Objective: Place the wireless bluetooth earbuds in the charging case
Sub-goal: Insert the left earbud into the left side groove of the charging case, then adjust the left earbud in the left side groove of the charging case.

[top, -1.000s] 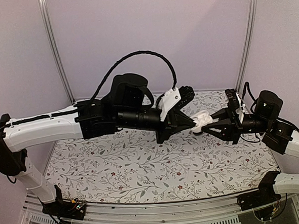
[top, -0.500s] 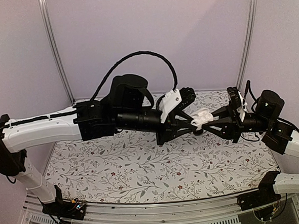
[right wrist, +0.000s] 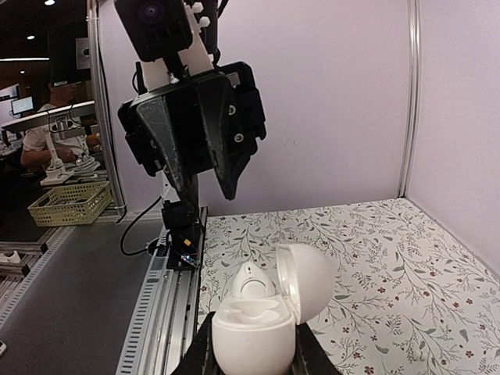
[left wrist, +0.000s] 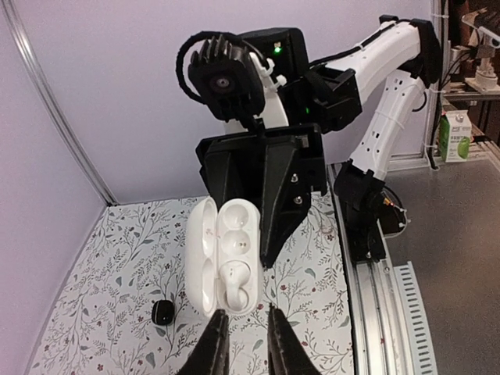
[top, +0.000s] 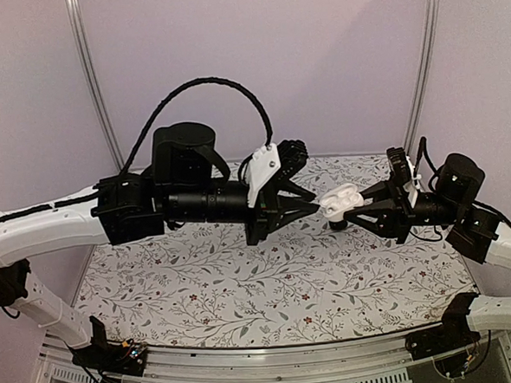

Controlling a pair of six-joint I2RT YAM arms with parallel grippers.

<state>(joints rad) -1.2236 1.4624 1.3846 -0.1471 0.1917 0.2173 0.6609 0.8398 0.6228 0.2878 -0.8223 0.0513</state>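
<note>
My right gripper [top: 350, 210] is shut on the white charging case [top: 339, 203] and holds it above the table with its lid open. In the left wrist view the case [left wrist: 205, 250] shows one empty slot and a white earbud-shaped piece [left wrist: 233, 278] seated in the other slot. That piece also stands up in the right wrist view [right wrist: 251, 280]. A tiny dark roundish object [left wrist: 162, 312] lies on the floral table below. My left gripper [top: 313, 207] hangs just short of the case, its jaws slightly apart and empty [left wrist: 246, 345].
The floral table mat [top: 243, 279] spans the workspace under both arms. Metal frame posts [top: 92, 80] stand at the back corners. A rail with cables [right wrist: 176, 258] runs along the table's near edge.
My left arm has pulled back to the left, away from the case, and its fingertips have left the case. The right gripper still holds the open case in about the same place.
</note>
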